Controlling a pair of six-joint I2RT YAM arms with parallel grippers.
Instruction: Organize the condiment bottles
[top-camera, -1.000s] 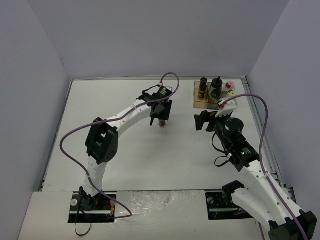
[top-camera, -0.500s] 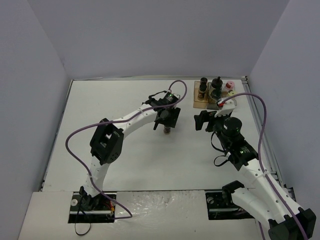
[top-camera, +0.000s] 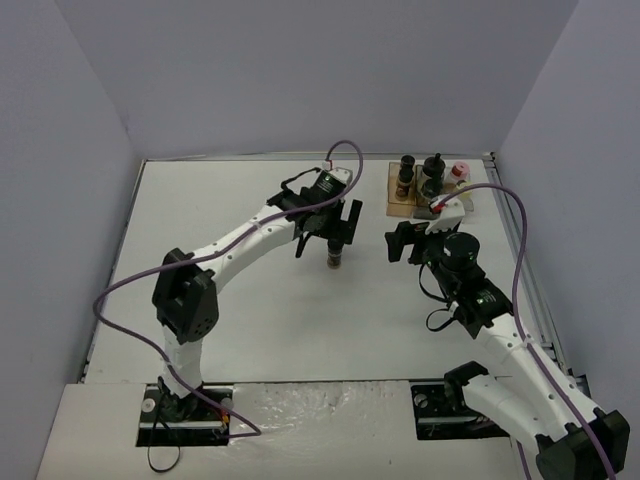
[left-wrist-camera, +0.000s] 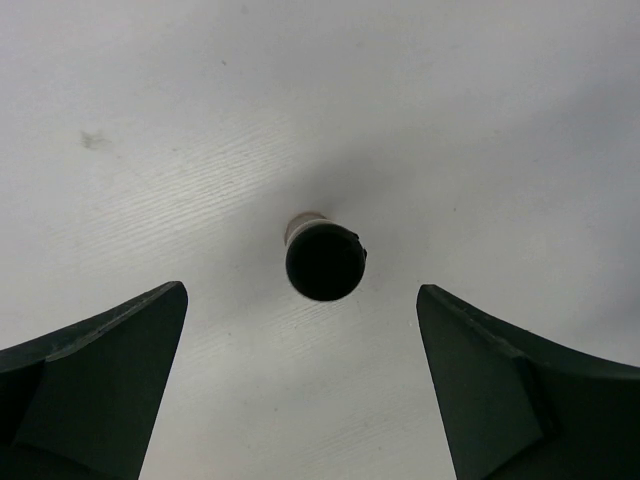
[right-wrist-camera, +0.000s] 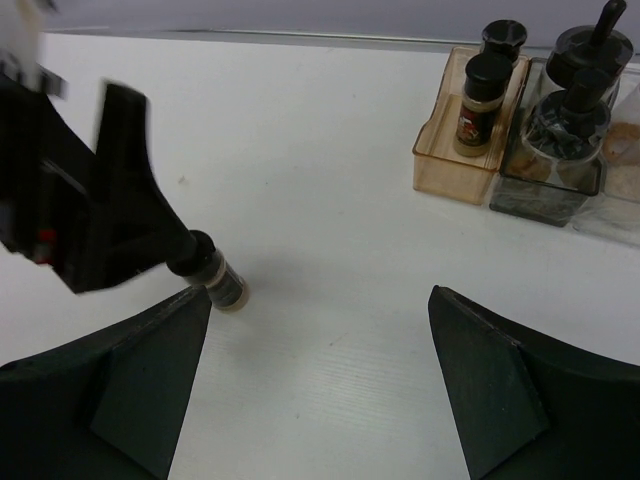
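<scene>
One black-capped condiment bottle (top-camera: 334, 261) stands upright and alone on the white table, mid-way back. My left gripper (top-camera: 330, 240) hovers right above it, open; in the left wrist view the bottle's black cap (left-wrist-camera: 323, 263) sits between and just beyond the wide-spread fingers (left-wrist-camera: 100, 385), untouched. My right gripper (top-camera: 400, 243) is open and holds nothing, a little to the right of the bottle and facing it. In the right wrist view that bottle (right-wrist-camera: 220, 283) is near the left fingertip (right-wrist-camera: 150, 370). Two black-capped bottles (right-wrist-camera: 483, 100) stand in the tray's amber compartment (right-wrist-camera: 445, 170).
The tray (top-camera: 398, 207) stands at the back right near the wall. Its grey compartment (right-wrist-camera: 545, 195) holds dark-capped jars, and a pink-capped jar (top-camera: 460, 170) is at its right end. The left arm's purple cable (top-camera: 345, 150) loops above the wrist.
My left gripper carried the bottle a little to the right, opened and let it go; the bottle now stands free on the table. The right arm has barely moved.
</scene>
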